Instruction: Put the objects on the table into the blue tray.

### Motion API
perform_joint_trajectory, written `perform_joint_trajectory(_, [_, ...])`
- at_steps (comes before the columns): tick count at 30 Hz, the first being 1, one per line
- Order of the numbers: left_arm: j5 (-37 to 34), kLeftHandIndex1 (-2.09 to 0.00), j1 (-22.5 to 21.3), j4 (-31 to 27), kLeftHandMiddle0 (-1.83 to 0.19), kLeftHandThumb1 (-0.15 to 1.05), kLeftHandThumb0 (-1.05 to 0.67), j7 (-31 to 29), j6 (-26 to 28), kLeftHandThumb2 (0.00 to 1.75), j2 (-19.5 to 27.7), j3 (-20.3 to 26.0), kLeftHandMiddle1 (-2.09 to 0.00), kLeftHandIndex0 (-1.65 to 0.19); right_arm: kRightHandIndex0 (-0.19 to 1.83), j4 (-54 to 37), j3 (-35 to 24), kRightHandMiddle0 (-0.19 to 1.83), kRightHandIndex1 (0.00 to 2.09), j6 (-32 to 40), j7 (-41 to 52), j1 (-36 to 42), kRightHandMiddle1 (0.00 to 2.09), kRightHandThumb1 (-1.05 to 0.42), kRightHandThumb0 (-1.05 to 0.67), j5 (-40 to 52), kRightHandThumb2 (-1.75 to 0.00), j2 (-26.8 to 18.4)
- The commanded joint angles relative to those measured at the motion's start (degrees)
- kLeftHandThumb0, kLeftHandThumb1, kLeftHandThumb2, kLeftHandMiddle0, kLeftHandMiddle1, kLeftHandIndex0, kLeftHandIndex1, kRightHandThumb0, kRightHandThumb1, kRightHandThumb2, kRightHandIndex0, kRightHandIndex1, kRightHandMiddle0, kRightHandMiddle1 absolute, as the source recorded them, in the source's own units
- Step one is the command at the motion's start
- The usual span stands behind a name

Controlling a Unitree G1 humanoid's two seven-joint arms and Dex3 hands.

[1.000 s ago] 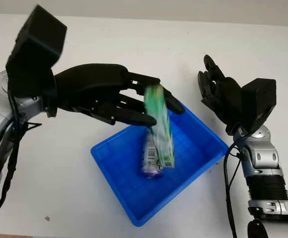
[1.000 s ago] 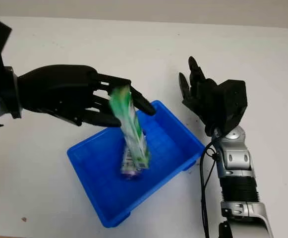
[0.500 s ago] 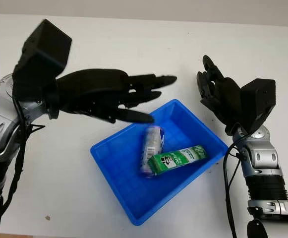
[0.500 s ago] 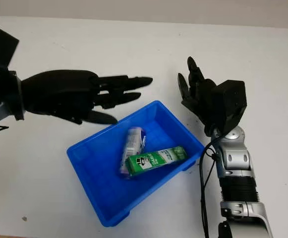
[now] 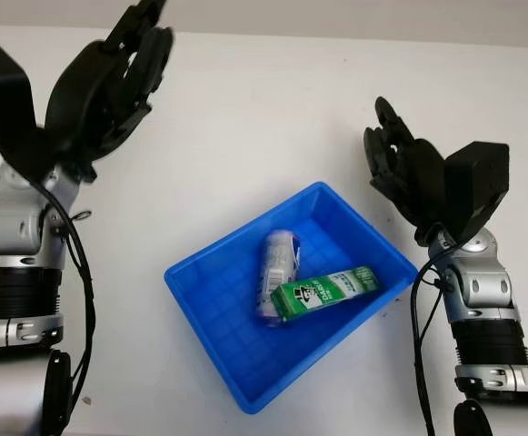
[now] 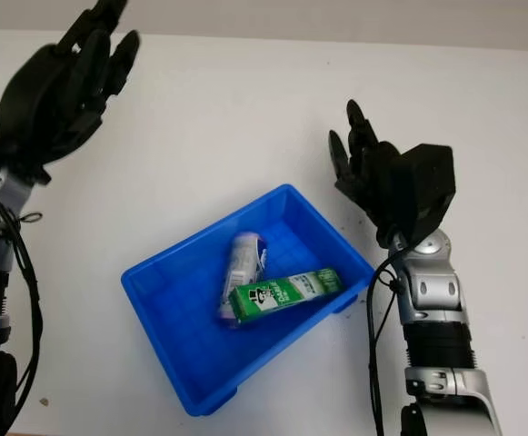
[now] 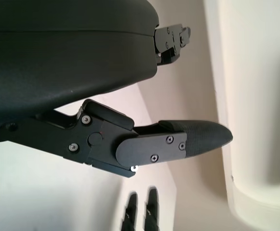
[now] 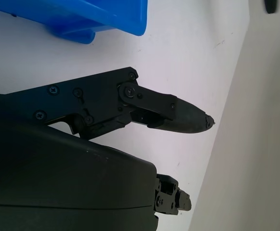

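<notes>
The blue tray (image 5: 211, 300) sits at the middle of the white table. Inside it lie a purple and white can (image 5: 280, 263) and a green carton (image 5: 324, 291), the carton leaning against the can's right side. My left hand (image 5: 109, 77) is raised at the far left, well away from the tray, open and holding nothing. My right hand (image 5: 400, 168) is held up just right of the tray's far corner, open and holding nothing. In the right wrist view a corner of the tray (image 8: 96, 19) shows beyond the fingers (image 8: 178, 113).
The white table (image 5: 264, 118) stretches around the tray on every side. A small dark speck (image 5: 85, 398) lies near the front left. Black cables hang along both forearms.
The green carton dropped out of my left hand into the tray and came to lie beside the can. My left hand then swung up and back to the far left. The right hand stayed put.
</notes>
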Motion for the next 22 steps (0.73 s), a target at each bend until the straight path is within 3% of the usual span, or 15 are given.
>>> perform_joint_trajectory(1, [0.60, 0.00, -0.58, 4.67, 0.19, 1.05, -0.75, 0.21, -3.35, 0.56, -0.82, 0.93, 0.00, 0.19, -0.17, -0.73, -0.80, -0.16, 0.05, 0.15, -0.36, -0.61, 0.06, -1.05, -0.65, 0.25, -0.67, -0.69])
perform_joint_trajectory(9, [3.33, 0.00, -1.34, 18.15, 0.19, 1.05, -0.75, 2.43, -12.45, 0.63, -2.31, 1.15, 0.00, 0.19, -0.18, -2.60, -3.49, -0.18, 0.04, -0.56, -1.17, 0.67, 0.04, -1.05, -0.69, 2.19, -0.70, -0.86])
perform_joint_trajectory(22, [3.12, 0.00, 0.26, 19.81, 0.19, 1.05, -0.77, 6.43, -14.18, 0.64, -6.16, 1.57, 0.00, 0.19, -0.19, -4.35, -6.19, -0.19, 0.00, -0.20, 1.15, 3.30, 0.00, -1.05, -0.76, 6.01, -0.76, -1.42])
